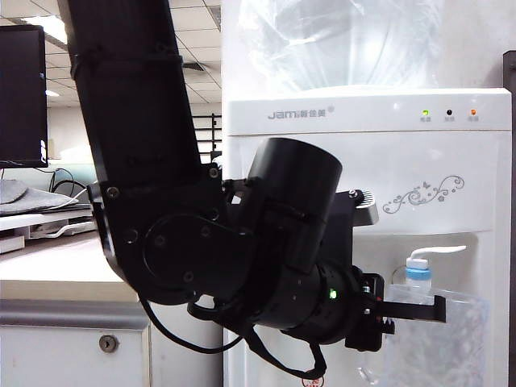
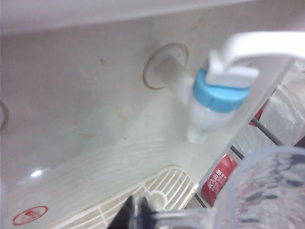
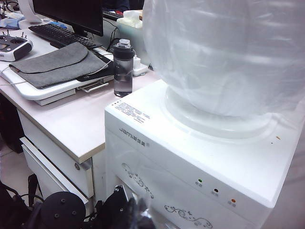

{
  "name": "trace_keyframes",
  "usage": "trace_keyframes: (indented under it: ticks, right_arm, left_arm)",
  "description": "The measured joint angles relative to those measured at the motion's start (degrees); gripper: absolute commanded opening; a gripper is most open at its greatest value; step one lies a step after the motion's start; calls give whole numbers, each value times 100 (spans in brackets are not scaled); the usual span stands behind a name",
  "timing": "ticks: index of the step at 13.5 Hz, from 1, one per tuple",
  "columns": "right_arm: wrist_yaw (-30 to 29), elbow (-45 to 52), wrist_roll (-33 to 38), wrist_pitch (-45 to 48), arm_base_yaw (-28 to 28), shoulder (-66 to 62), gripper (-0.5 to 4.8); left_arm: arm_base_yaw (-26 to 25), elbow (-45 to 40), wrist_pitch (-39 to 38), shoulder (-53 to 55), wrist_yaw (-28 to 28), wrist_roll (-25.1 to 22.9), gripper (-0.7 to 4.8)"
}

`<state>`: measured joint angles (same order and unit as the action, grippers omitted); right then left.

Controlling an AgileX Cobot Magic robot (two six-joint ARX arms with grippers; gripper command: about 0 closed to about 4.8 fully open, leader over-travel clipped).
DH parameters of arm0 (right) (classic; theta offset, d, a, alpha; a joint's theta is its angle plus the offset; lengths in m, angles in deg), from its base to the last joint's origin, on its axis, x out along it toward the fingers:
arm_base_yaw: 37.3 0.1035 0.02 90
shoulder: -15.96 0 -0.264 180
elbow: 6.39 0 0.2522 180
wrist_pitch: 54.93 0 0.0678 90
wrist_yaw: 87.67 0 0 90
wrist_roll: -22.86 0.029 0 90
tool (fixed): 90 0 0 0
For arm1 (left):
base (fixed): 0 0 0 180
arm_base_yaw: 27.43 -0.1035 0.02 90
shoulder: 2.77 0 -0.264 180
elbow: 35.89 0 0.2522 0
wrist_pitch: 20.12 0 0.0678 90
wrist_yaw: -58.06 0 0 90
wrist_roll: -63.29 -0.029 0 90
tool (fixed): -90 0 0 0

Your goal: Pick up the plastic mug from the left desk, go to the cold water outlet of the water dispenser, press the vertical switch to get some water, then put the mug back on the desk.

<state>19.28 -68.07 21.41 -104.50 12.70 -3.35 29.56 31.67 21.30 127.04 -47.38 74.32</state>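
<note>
The clear plastic mug (image 2: 269, 191) hangs by its thin handle (image 2: 181, 217), on which my left gripper (image 2: 135, 213) is shut. The mug's rim is just below and to one side of the cold water outlet (image 2: 217, 95), a white tap with a blue collar and a long white lever (image 2: 267, 45). In the exterior view the left gripper (image 1: 411, 310) holds the mug (image 1: 443, 343) in front of that tap (image 1: 418, 272) on the water dispenser (image 1: 322, 161). My right gripper (image 3: 136, 210) hovers high in front of the dispenser (image 3: 157, 157), its blurred fingers close together and empty. The left desk (image 1: 48, 274) is behind.
A white drip grille (image 2: 157, 188) lies below the tap. A red object (image 2: 218, 180) shows past the dispenser's edge. On the desk (image 3: 71, 124) stand a smoky-grey bottle (image 3: 123, 67), a grey pouch (image 3: 57, 64), a keyboard (image 3: 62, 34) and a monitor (image 3: 69, 12). The left arm (image 1: 161, 201) blocks much of the exterior view.
</note>
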Motion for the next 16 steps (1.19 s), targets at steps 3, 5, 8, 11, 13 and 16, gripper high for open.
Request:
trace_keyframes:
  ticks: [3, 5, 8, 11, 13, 16]
  right_arm:
    - [0, 0, 0, 0, 0, 4, -1]
    - [0, 0, 0, 0, 0, 4, -1]
    - [0, 0, 0, 0, 0, 4, -1]
    - [0, 0, 0, 0, 0, 4, -1]
    - [0, 0, 0, 0, 0, 4, -1]
    - [0, 0, 0, 0, 0, 4, -1]
  left_arm:
    - [2, 0, 2, 0, 28, 0, -6]
    - [0, 0, 2, 0, 28, -22, -6]
    - [0, 0, -20, 0, 42, -240, -6]
    - [44, 0, 31, 162, -496, -267, -6]
    - [39, 0, 28, 262, -713, -267, -6]
    - [61, 0, 31, 302, -734, -269, -6]
